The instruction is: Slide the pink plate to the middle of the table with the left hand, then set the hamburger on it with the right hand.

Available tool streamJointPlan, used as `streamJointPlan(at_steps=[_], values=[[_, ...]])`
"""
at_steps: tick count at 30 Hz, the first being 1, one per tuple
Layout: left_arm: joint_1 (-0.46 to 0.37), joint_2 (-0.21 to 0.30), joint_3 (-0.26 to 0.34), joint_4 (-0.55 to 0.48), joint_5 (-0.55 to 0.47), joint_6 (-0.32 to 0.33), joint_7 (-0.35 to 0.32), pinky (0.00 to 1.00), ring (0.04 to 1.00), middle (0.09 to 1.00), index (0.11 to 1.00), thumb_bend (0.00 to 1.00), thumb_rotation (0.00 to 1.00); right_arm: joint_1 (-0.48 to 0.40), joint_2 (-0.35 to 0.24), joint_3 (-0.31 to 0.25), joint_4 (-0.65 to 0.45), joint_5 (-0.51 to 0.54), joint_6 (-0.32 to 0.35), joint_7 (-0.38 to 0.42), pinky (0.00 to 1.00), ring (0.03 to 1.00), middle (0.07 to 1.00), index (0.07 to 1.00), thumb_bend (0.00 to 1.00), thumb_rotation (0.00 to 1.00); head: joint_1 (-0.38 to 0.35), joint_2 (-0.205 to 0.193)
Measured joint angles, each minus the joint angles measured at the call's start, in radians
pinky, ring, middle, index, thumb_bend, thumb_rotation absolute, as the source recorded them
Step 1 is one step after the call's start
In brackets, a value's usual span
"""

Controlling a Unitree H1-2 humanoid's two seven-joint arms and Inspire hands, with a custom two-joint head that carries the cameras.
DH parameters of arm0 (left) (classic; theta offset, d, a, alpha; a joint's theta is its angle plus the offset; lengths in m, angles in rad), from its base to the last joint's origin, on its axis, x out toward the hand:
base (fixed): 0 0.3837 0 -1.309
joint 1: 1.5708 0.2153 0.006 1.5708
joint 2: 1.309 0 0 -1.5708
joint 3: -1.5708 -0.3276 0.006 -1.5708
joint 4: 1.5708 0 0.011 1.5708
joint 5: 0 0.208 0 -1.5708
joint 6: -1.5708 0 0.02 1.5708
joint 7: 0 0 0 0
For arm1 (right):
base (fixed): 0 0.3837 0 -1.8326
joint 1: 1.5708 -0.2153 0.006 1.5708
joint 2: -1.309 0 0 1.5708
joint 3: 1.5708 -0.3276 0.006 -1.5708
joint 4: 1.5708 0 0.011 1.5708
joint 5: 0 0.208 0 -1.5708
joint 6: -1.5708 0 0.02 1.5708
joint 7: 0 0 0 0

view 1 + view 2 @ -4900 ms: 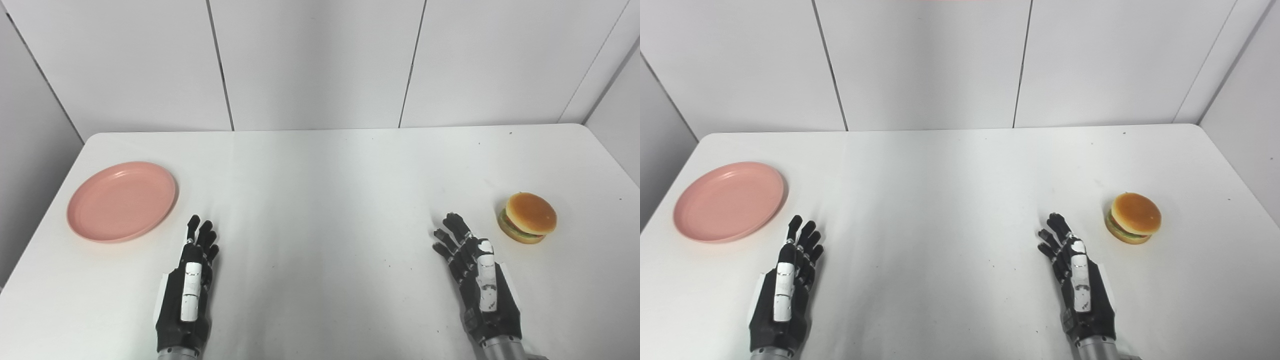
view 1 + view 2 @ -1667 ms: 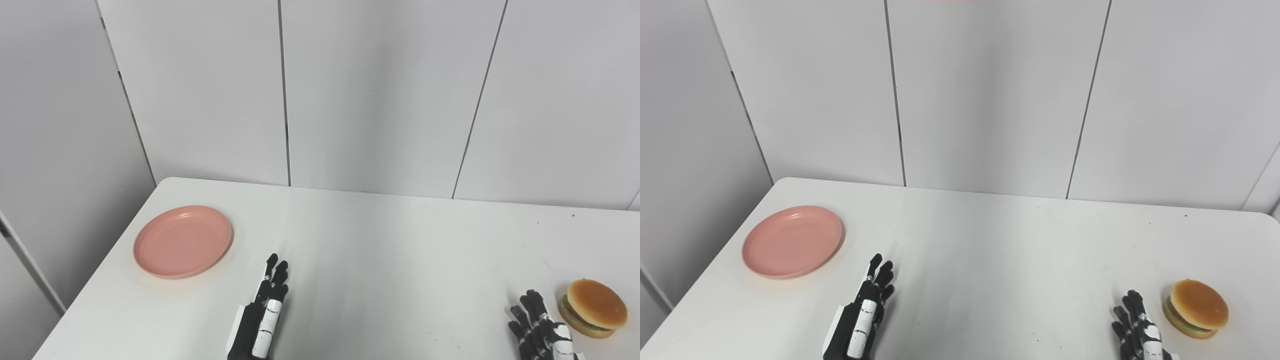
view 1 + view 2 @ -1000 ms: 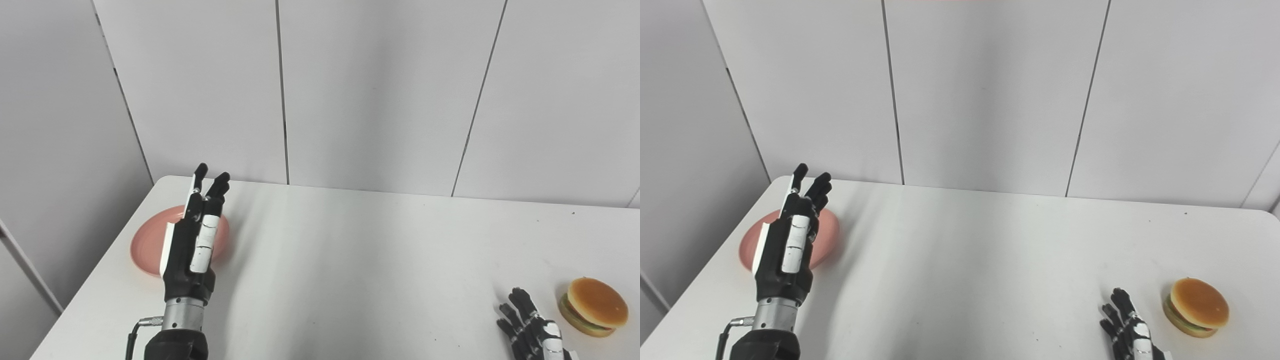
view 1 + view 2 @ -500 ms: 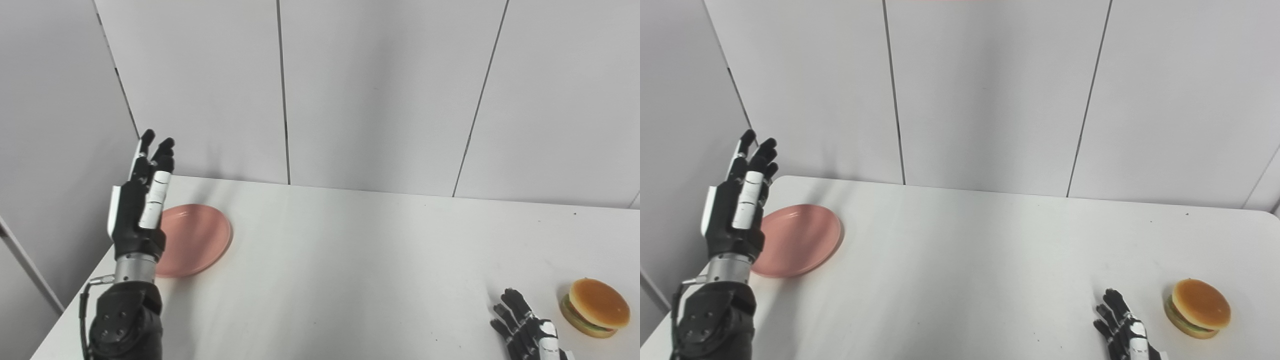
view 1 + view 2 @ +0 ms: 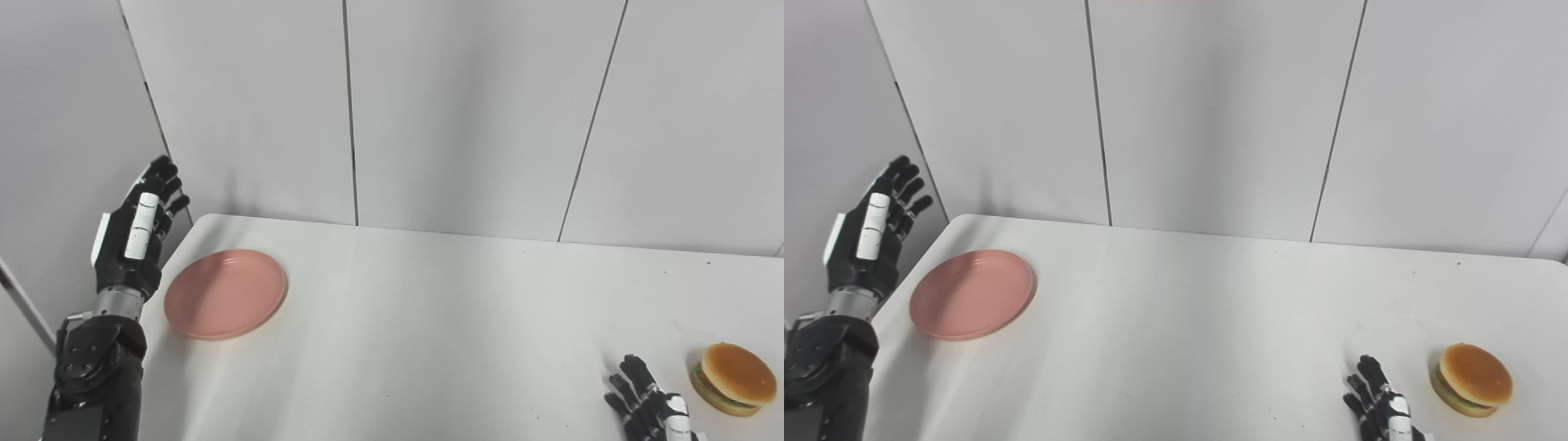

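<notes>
the wide white rectangular table (image 5: 441, 318) carries only two things, and neither is where the task wants it, so the first step, the slide, looks not yet begun. the round pink plastic plate (image 5: 225, 293) lies flat near the table's far left corner, well apart from the middle. the toy hamburger with its tan bun and green layer (image 5: 734, 378) sits near the right edge, untouched.

the black left hand with white panels (image 5: 136, 237) is raised upright in the air at the table's left edge, just outside the plate and above it, touching nothing. its fingers (image 5: 160, 177) are spread and point up and slightly toward the wall, palm turned in toward the plate, and it has hold of nothing. my reading is that it is placing itself on the plate's outer side. the next move would call for lowering the hand until it meets the plate's left rim or rests on its face, then pushing rightward and nearer, keeping the contact low so the plate slides rather than tips.

the black right hand (image 5: 1381, 405) waits low at the bottom edge, fingers apart and empty, just beside the hamburger but clear of it.
</notes>
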Motion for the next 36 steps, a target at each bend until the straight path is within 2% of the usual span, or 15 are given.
streamJointPlan(at_steps=[7,10,18,19,21,27,33,36], values=[[-0.023,0.028,0.027,0.138,-0.020,-0.007,-0.004,0.85,0.918,0.905,0.865,0.92,0.76,0.001,0.000,-0.004,-0.009,0.005,0.012,-0.001,0.93,0.934,0.953,0.917,0.79,1.00,-0.003,0.015],[-0.039,0.035,0.033,0.190,-0.019,-0.012,-0.003,0.84,0.909,0.894,0.849,0.93,0.74,0.002,-0.001,-0.006,-0.022,0.005,0.018,-0.001,0.91,0.922,0.941,0.909,0.80,1.00,-0.002,0.041],[-0.086,0.044,0.042,0.356,-0.018,-0.047,0.003,0.86,0.897,0.883,0.835,0.92,0.70,0.004,-0.002,-0.017,-0.045,0.015,0.063,-0.002,0.90,0.916,0.937,0.918,0.78,1.00,-0.003,0.051],[-0.090,0.044,0.043,0.371,-0.017,-0.053,0.005,0.85,0.890,0.876,0.831,0.91,0.70,0.004,-0.002,-0.018,-0.047,0.016,0.066,-0.002,0.90,0.916,0.935,0.917,0.78,1.00,-0.009,0.073],[-0.095,0.047,0.045,0.406,-0.012,-0.065,0.017,0.82,0.885,0.873,0.828,0.90,0.71,0.004,-0.002,-0.019,-0.052,0.020,0.074,-0.002,0.90,0.910,0.926,0.911,0.78,1.00,-0.009,0.077],[-0.098,0.058,0.042,0.465,-0.008,-0.075,0.029,0.83,0.897,0.889,0.834,0.87,0.71,0.004,-0.002,-0.024,-0.057,0.021,0.083,-0.002,0.88,0.900,0.905,0.902,0.77,1.00,-0.011,0.086],[-0.097,0.059,0.030,0.481,0.014,-0.089,0.035,0.82,0.903,0.896,0.850,0.85,0.74,0.006,-0.002,-0.025,-0.066,0.014,0.094,-0.010,0.88,0.891,0.894,0.906,0.77,1.00,-0.012,0.091],[-0.097,0.059,0.027,0.493,0.017,-0.092,0.036,0.81,0.895,0.888,0.839,0.85,0.71,0.006,-0.002,-0.025,-0.069,0.014,0.103,-0.013,0.89,0.893,0.892,0.908,0.77,1.00,-0.015,0.094]])
